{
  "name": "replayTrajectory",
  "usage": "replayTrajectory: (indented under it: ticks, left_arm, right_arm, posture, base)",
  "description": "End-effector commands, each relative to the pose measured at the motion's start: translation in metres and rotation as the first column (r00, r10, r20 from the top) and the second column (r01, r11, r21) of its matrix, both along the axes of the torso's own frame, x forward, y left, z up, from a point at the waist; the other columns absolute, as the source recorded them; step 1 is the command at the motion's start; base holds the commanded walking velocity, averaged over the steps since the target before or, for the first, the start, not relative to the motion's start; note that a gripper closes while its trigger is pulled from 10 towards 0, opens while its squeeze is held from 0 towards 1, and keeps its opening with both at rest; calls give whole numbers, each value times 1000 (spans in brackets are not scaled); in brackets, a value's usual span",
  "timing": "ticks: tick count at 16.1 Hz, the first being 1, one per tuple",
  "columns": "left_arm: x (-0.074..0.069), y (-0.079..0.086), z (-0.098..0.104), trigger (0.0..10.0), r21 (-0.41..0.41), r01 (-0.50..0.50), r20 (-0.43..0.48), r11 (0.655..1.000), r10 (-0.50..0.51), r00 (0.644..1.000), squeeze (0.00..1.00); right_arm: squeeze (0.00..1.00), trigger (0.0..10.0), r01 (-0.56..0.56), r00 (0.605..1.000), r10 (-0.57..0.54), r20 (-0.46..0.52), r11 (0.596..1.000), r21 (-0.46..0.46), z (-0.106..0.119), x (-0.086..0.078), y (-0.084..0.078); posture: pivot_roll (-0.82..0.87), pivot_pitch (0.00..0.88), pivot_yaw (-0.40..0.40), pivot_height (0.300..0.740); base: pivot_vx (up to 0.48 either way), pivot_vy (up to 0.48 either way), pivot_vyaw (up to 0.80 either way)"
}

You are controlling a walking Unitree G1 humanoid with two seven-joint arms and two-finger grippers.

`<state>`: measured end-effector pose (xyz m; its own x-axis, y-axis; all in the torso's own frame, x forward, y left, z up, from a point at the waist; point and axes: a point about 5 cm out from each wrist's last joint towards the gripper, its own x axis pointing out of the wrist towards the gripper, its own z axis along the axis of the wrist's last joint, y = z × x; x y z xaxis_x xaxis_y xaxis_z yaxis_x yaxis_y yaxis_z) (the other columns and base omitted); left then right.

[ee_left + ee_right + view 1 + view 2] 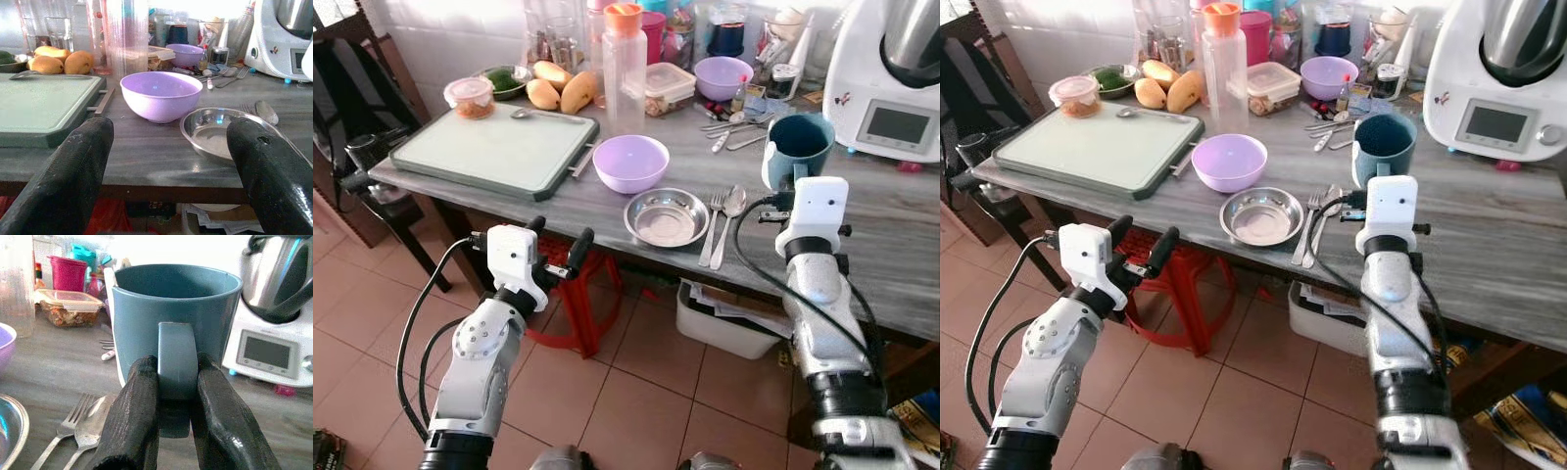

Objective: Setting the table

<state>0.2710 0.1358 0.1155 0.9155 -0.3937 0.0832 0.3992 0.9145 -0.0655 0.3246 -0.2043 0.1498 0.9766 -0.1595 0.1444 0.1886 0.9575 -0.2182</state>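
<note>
A teal mug (800, 147) is held upright above the grey table (891, 255), right of a fork (712, 227) and spoon (728, 220). My right gripper (175, 431) is shut on the teal mug's handle (175, 367), one finger (134, 421) on each side. A steel plate (667, 216) lies near the front edge, with a lilac bowl (630, 162) just behind it. My left gripper (560, 242) hangs open above and in front of the table edge, left of the plate, holding nothing; its fingers (73, 171) frame the bowl (160, 94) and plate (221, 132).
A green cutting board (494, 149) covers the table's left part. Mangoes (558, 88), jars, a clear bottle (623, 64), a food box (658, 88), a second lilac bowl (722, 76) and loose cutlery crowd the back. A white kitchen machine (891, 78) stands right. A red stool (578, 294) sits underneath.
</note>
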Motion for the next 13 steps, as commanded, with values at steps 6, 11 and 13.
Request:
replayTrajectory:
  ticks: [6, 11, 13]
  left_arm:
    - [-18, 12, 5, 10000, 47, 13, -24, 999, -12, 1000, 0]
    - [-33, 24, 8, 10000, 81, 7, -60, 997, -2, 998, 0]
    - [-38, 26, 10, 10000, 88, 10, -69, 996, -4, 998, 0]
  right_arm:
    - [0, 10000, -206, 978, 202, 59, 976, 75, 24, 32, 13]
    - [0, 10000, -313, 949, 305, 82, 945, 98, 37, 50, 26]
    - [0, 10000, -312, 949, 305, 77, 944, 108, 36, 53, 25]
  posture:
    - [76, 91, 87, 740]
    - [132, 147, 101, 740]
    - [142, 161, 101, 740]
  base:
    - [0, 0, 0]
    - [0, 0, 0]
    - [0, 0, 0]
